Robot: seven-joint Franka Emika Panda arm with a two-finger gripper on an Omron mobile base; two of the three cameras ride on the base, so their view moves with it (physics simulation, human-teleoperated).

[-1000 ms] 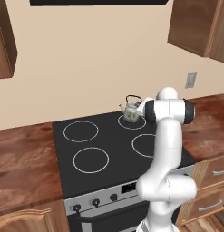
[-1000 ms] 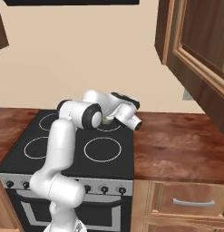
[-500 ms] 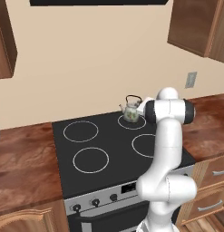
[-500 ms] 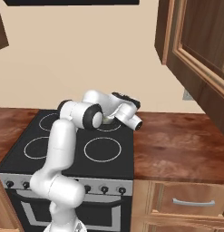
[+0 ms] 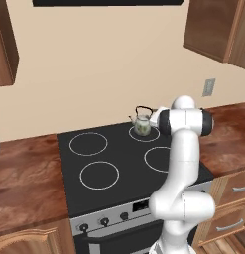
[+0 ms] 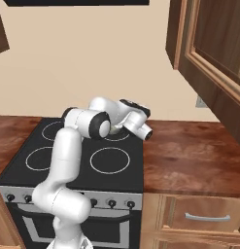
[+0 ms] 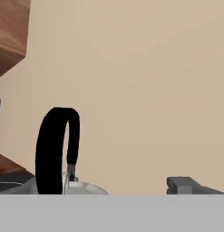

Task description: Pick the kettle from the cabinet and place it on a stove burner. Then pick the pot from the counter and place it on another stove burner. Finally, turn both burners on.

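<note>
At the bottom of the left base view, the steel front of the range (image 5: 119, 218) shows a row of dark knobs (image 5: 103, 222), with light wood drawers (image 5: 233, 208) to its right. The white arm (image 5: 181, 168) rises from the lower right of that frame and bends toward the back of the black glass cooktop (image 5: 124, 168), where 4 white burner rings are drawn. The front left ring (image 5: 99, 175) and the rear left ring (image 5: 88, 143) lie bare; the front right ring (image 5: 161, 158) is partly hidden by the arm.

In the hand view, 1 dark fingertip (image 7: 186, 185) stands at the lower right, well apart from the kettle handle (image 7: 56, 149) at the lower left, so the jaws look spread and hold nothing; the other finger cannot be made out.

The kettle (image 5: 142, 124) stands upright on the rear right ring, just above the middle of the left base frame, its black arched handle up and its spout toward the left. The hand sits just beside it on the right.

The reddish-brown counter (image 6: 189, 155) runs along both sides of the range. Beyond it is the beige wall (image 5: 104, 64), with dark cabinets (image 5: 215, 27) in the upper right corner.
</note>
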